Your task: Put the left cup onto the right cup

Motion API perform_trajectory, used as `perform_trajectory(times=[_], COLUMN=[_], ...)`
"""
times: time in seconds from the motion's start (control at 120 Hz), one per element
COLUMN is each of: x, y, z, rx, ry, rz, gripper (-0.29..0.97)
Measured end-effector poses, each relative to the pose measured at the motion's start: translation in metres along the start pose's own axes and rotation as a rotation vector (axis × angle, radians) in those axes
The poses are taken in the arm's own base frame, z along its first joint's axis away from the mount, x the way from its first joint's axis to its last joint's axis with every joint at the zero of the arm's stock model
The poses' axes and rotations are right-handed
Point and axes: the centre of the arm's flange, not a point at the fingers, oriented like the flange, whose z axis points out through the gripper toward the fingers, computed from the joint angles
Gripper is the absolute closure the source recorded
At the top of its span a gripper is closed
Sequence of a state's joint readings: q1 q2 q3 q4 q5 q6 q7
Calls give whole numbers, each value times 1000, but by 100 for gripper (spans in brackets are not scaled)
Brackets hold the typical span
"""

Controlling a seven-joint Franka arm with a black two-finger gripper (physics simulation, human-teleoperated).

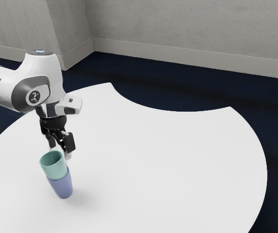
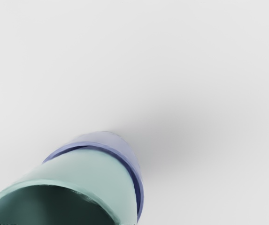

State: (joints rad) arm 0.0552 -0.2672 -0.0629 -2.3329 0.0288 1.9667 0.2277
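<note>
Teal cup (image 1: 51,164) nested inside lavender cup (image 1: 61,185), stack on white tabletop (image 1: 168,160) near its edge at the exterior view's lower left, claw (image 1: 58,148) just above teal rim, fingers spread, gripping nothing

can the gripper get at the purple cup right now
Probably not from above: the teal cup sits nested in the purple cup, covering its mouth, right beneath the gripper. Its lower wall is exposed, with bare table around it.
</note>
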Motion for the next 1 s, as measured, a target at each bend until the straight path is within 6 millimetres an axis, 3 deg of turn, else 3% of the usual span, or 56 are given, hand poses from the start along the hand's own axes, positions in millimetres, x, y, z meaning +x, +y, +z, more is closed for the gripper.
perform_trajectory(times=[0.533,1.0], x=[43,82], y=[-8,-23], z=[-88,-199], rx=[-26,-40], ry=[12,102], rz=[-5,-36], gripper=[0,0])
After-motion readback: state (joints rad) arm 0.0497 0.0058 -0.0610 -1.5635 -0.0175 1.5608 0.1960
